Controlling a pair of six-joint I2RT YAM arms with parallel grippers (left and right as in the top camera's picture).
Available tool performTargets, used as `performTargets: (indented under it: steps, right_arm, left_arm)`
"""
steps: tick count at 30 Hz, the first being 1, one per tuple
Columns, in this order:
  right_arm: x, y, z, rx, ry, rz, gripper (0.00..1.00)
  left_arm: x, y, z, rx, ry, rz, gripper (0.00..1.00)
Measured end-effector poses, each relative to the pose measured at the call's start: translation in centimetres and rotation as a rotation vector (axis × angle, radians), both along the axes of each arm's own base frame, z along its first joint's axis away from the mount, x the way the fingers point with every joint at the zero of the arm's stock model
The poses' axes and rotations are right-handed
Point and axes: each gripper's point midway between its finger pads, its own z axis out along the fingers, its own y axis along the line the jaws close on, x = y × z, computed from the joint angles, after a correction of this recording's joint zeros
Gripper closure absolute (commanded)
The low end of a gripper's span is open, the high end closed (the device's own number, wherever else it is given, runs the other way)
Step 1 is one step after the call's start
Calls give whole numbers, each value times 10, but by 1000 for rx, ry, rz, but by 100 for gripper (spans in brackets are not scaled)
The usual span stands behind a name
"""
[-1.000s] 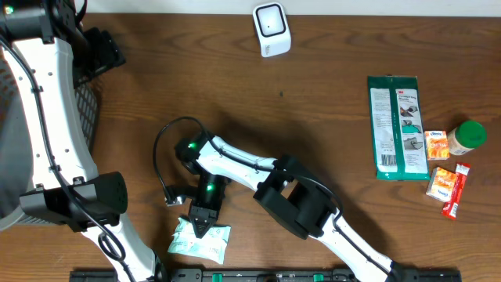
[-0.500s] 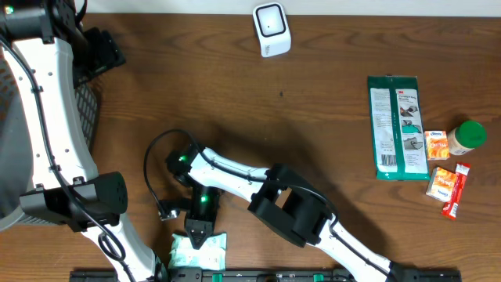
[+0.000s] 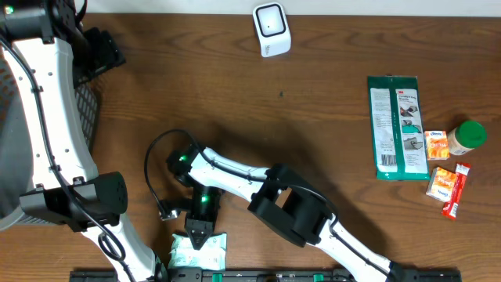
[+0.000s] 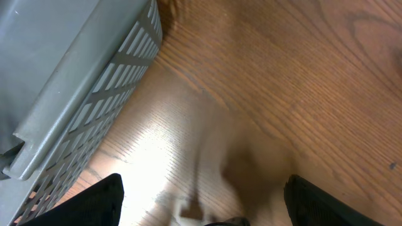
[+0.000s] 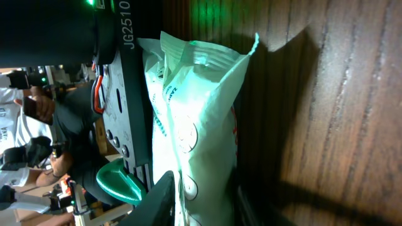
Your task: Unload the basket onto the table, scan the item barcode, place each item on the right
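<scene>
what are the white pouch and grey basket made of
The white pouch looks like thin, slightly glossy plastic film: it crinkles, with a crimped end. The grey basket looks like matte moulded plastic, given its uniform slotted wall.

1. Setting: a robotics lab bench arranged as a mock shop checkout.
2. Checkout fittings: a small white barcode scanner (image 3: pixel 271 30) stands at the far edge of a wood-grain desk (image 3: pixel 235 94), and a grey slatted plastic basket (image 4: pixel 75 81) sits at its left end.
3. Merchandise: a flat green retail pack (image 3: pixel 397 127), two small orange boxes (image 3: pixel 436 144), a green-lidded jar (image 3: pixel 468 138) and a red sachet (image 3: pixel 456 190) are grouped at the right. A white-and-green pouch (image 3: pixel 213 251) lies at the near edge.
4. Laboratory signs: two white-shelled robot arms (image 3: pixel 47 117) with exposed black cabling reach over the desk. The right wrist view shows a black mounting rail marked "JG2510" (image 5: pixel 122 25) and, beyond it, blurred figures in light clothing (image 5: pixel 25 107).
</scene>
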Motion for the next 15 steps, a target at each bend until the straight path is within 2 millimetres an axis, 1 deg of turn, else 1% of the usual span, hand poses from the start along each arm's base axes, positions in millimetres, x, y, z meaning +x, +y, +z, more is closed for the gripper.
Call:
performTargets:
  steps: [3, 5, 7, 9, 12, 15]
  right_arm:
    - [-2, 0, -1, -2, -4, 7, 79]
    - [-3, 0, -1, -4, -8, 12, 83]
    - [-3, 0, -1, -5, -9, 12, 85]
    - [-3, 0, -1, -5, -9, 12, 85]
    - [-3, 0, -1, -7, -9, 11, 78]
    - [-3, -1, -1, -10, -8, 14, 80]
  left_arm:
    - [0, 0, 0, 0, 0, 0, 18]
    - [0, 0, 0, 0, 0, 0, 17]
    - [0, 0, 0, 0, 0, 0, 18]
    - [0, 0, 0, 0, 0, 0, 18]
    - [0, 0, 0, 0, 0, 0, 18]
    - [0, 0, 0, 0, 0, 0, 17]
